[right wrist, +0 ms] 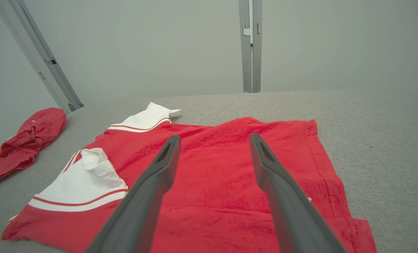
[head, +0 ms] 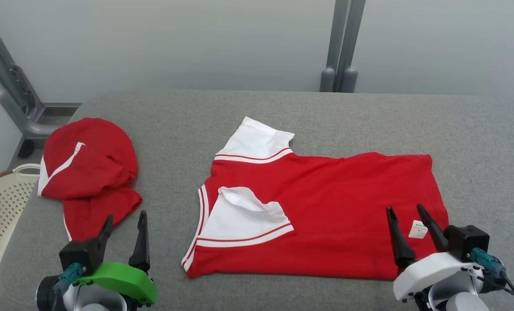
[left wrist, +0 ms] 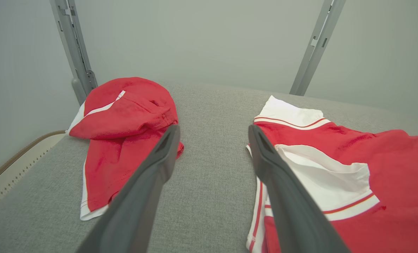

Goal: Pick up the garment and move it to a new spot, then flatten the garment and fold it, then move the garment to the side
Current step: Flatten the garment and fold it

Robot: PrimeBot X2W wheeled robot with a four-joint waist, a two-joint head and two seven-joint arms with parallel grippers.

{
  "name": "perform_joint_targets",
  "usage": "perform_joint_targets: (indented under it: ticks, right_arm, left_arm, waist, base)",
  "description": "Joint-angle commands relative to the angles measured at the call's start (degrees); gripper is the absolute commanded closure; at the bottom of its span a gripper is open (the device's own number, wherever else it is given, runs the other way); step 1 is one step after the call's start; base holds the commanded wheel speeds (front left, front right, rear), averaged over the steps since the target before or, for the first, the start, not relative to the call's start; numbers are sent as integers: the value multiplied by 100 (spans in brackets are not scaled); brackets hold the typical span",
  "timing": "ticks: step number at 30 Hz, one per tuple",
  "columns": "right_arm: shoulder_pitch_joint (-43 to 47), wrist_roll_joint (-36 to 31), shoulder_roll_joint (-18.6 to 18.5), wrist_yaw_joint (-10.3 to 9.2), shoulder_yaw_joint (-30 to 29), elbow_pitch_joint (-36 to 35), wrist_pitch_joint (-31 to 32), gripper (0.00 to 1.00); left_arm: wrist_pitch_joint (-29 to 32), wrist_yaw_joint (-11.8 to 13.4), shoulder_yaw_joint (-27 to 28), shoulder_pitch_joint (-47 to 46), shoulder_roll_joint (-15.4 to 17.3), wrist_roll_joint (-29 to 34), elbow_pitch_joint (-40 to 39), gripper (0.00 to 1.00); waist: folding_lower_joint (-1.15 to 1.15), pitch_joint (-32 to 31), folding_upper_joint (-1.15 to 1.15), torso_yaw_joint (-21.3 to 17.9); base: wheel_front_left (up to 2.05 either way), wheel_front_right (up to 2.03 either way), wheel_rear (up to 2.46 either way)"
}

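- Red shirt (head: 326, 207) with white sleeves lies spread flat at the centre of the head view, neckline toward the frame's left and hem toward the right.
- One white sleeve (head: 257, 140) sticks out past its upper left edge. The other sleeve (head: 239, 216) is folded in over the red body at lower left.
- A small white tag (head: 418, 229) shows on the cloth near the lower right corner.
- Right gripper (head: 404, 207) is at the lower right of the frame, with its tips over that corner just beside the tag. Its fingers are spread apart with nothing between them.
- Left gripper (head: 126, 215) is at the lower left, over bare cloth-covered table (head: 369, 121) between the two garments. Its fingers are also apart and empty.
- A second red garment (head: 88, 172) lies crumpled at the left of the frame, well apart from the shirt.
- A cream perforated basket (head: 1, 203) sits at the left edge, beside the table.
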Motion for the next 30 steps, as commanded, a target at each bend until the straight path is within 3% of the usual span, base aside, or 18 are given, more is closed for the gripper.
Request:
perform_joint_targets:
  ticks: [1, 10, 18, 30]
  right_arm:
    - [90, -51, -21, 0, -72, 33, -87, 0]
    - [156, -24, -19, 0, -444, 109, -256, 0]
    - [165, -52, -17, 0, -442, 158, -301, 0]
    - [38, 100, -18, 0, -428, 200, -308, 0]
  left_arm:
    - [-56, 59, 118, 109, -30, -55, 16, 0]
    - [-103, -46, 571, 499, -82, -41, -209, 0]
    - [-80, -156, 552, 619, 27, 46, -324, 0]
    - [-27, -181, 541, 514, -66, -99, -325, 0]
  waist:
    - [0, -6, 0, -62]
    - [0, -55, 0, -180]
    - [0, 17, 0, -213]
    - [0, 86, 0, -206]
  base:
    - [0, 0, 0]
    - [0, 0, 0]
    - [0, 0, 0]
    - [0, 0, 0]
